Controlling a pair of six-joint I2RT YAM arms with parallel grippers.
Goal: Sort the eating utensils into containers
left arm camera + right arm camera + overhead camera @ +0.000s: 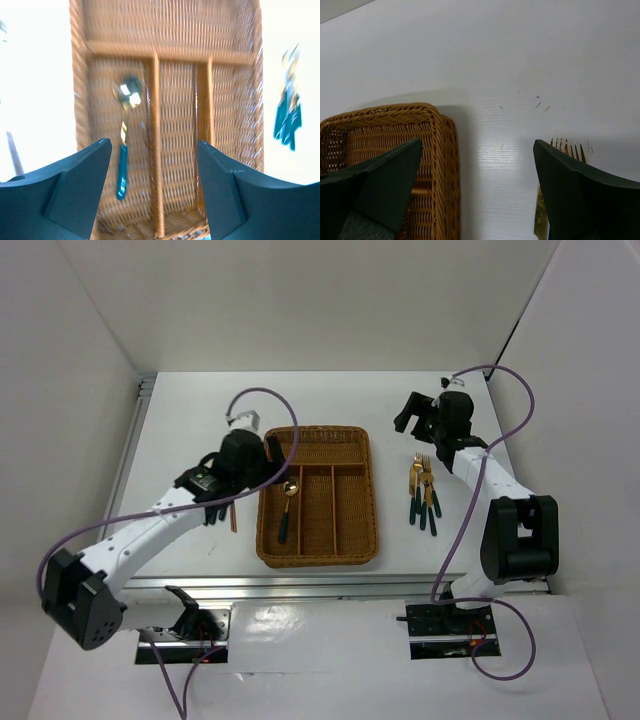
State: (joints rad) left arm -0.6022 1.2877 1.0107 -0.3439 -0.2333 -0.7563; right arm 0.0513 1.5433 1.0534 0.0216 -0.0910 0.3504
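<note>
The brown wicker tray (368,490) lies mid-table. One spoon (288,508) with a gold bowl and a green handle rests in its left long slot, and shows blurred in the left wrist view (123,150). My left gripper (268,454) hovers over the tray's far left part, open (155,172) and holding nothing. More gold and green utensils (424,496) lie in a pile right of the tray. My right gripper (415,416) hangs open (477,187) beyond that pile, above bare table, with fork tines (565,145) by its right finger. A chopstick (233,517) lies left of the tray.
The tray's other two long slots and its crosswise slot (320,451) hold nothing. White walls enclose the table on three sides. A metal rail (300,583) runs along the near edge. In the right wrist view the tray's corner (440,145) is at the left.
</note>
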